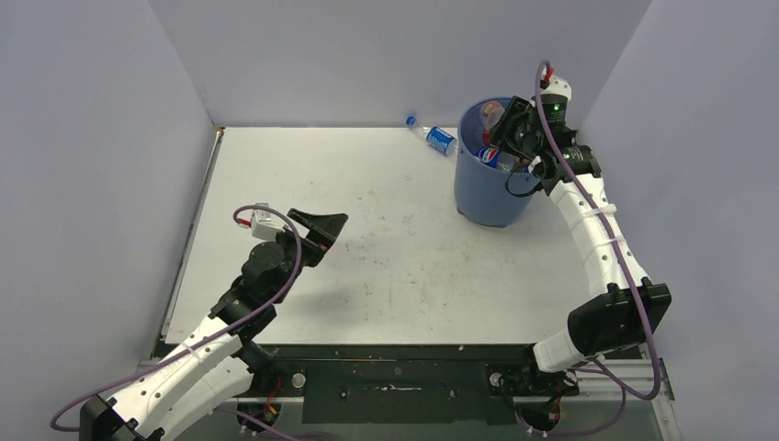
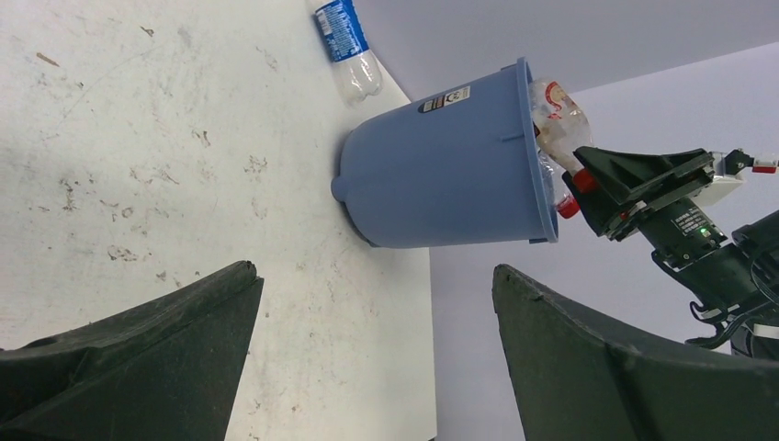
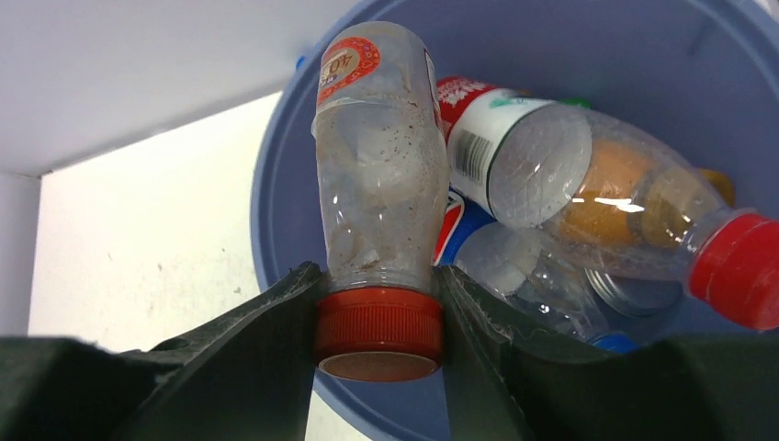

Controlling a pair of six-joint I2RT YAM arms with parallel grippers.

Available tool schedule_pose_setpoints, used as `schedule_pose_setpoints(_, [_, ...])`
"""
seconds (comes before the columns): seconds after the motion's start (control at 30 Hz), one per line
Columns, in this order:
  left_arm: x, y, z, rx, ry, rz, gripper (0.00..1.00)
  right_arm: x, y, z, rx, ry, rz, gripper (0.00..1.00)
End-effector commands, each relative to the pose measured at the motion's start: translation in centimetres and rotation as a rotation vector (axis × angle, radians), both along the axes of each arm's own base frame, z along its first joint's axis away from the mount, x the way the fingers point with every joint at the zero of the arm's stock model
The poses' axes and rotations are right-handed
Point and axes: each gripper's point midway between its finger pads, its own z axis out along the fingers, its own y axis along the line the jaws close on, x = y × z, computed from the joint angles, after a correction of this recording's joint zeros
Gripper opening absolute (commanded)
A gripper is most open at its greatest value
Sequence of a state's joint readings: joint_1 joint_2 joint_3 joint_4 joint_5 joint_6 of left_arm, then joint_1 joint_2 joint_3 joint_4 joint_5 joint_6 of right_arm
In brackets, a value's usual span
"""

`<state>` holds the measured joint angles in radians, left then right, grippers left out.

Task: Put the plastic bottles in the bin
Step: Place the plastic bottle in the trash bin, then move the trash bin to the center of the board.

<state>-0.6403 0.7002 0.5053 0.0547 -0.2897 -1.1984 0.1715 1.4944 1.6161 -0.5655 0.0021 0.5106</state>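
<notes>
**A:** Where's the right gripper point(image 3: 378, 285)?

**B:** Upper right of the overhead view, over the bin point(image 1: 479, 197). Its jaws are partly closed, pinching the red cap of a clear bottle point(image 3: 378, 175) whose body reaches out over the bin's mouth.

**A:** And inside the bin?

**B:** Several bottles lying across one another, among them a clear bottle point(image 3: 634, 216) with a red cap and a red-and-white label, and a Pepsi-labelled one beside it.

**A:** The left gripper point(image 1: 320, 231)?

**B:** Left of centre, above the table point(image 1: 395, 266). Its jaws are spread wide with nothing between them.

**A:** Any bottles outside?

**B:** One blue-labelled bottle point(image 1: 434, 137) with a blue cap lies on the table just beside the bin, at its upper left, near the back wall.
</notes>
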Motion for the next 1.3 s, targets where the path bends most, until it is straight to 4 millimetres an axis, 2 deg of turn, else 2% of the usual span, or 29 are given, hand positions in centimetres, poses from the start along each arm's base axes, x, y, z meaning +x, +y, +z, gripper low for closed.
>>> schedule_pose_setpoints(0.0, [0.2,-0.4,0.7,-0.039,-0.017,-0.009,0.97,0.2,0.3,0.7,0.014,-0.047,0.011,0.57])
schedule_pose_setpoints(0.07, [0.2,-0.4,0.6,-0.041,-0.011,-0.010,0.97,0.0,0.2,0.8,0.011,-0.052,0.010,0.67])
schedule_pose_setpoints(0.13, [0.3,-0.6,0.5,-0.040,-0.008,-0.015,0.97,-0.1,0.2,1.2,0.013,-0.060,0.009,0.72])
schedule_pose_setpoints(0.27, [0.5,-0.8,0.5,-0.036,-0.002,-0.017,0.97,-0.4,0.5,2.1,0.017,-0.075,0.015,0.78])
schedule_pose_setpoints(0.37, [0.8,-0.6,0.5,-0.024,-0.009,0.001,0.97,-1.1,0.3,3.6,0.009,-0.113,-0.008,0.79])
schedule_pose_setpoints(0.4, [1.0,-0.5,0.6,-0.016,-0.014,0.012,0.97,-1.6,0.8,4.3,0.011,-0.132,0.002,0.79])
schedule_pose_setpoints(0.5, [2.3,-0.5,1.2,0.027,-0.032,0.043,0.96,-3.4,2.4,7.3,0.020,-0.215,0.030,0.82])
schedule_pose_setpoints(0.6, [4.4,-1.2,2.0,0.129,-0.041,0.054,0.96,-6.3,4.6,10.4,0.016,-0.312,0.090,0.87])
schedule_pose_setpoints(0.67, [6.1,-2.0,2.8,0.192,-0.047,0.052,0.96,-8.1,5.8,11.3,0.031,-0.361,0.144,0.88])
schedule_pose_setpoints(0.7, [6.9,-2.4,2.2,0.221,-0.032,0.045,0.96,-9.1,6.4,11.5,0.043,-0.386,0.183,0.88])
schedule_pose_setpoints(0.73, [7.7,-2.8,2.3,0.226,-0.029,0.034,0.96,-10.0,6.9,11.4,0.049,-0.405,0.216,0.89])
schedule_pose_setpoints(0.8, [9.1,-3.6,2.6,0.222,-0.021,0.006,0.96,-11.0,7.8,9.6,0.035,-0.392,0.260,0.89])
schedule_pose_setpoints(0.9, [9.6,-4.3,1.5,0.213,-0.005,-0.026,0.96,-11.1,7.6,4.9,-0.058,-0.303,0.242,0.89])
schedule_pose_setpoints(0.97, [9.4,-4.4,0.8,0.199,-0.012,-0.037,0.96,-11.2,8.1,2.9,-0.063,-0.295,0.263,0.89])
schedule_pose_setpoints(1.07, [9.1,-3.4,-0.9,0.215,0.009,-0.013,0.96,-11.8,11.0,0.9,-0.060,-0.305,0.331,0.89])
schedule_pose_setpoints(1.17, [8.9,-1.8,-2.4,0.225,0.060,0.011,0.96,-12.3,15.0,-1.6,-0.148,-0.301,0.376,0.89])
schedule_pose_setpoints(1.23, [8.7,-0.3,-3.5,0.219,0.106,0.039,0.96,-11.8,17.0,-3.2,-0.221,-0.286,0.371,0.89])
schedule_pose_setpoints(1.27, [8.3,0.3,-3.9,0.214,0.121,0.053,0.96,-11.4,18.1,-3.4,-0.241,-0.291,0.372,0.89])
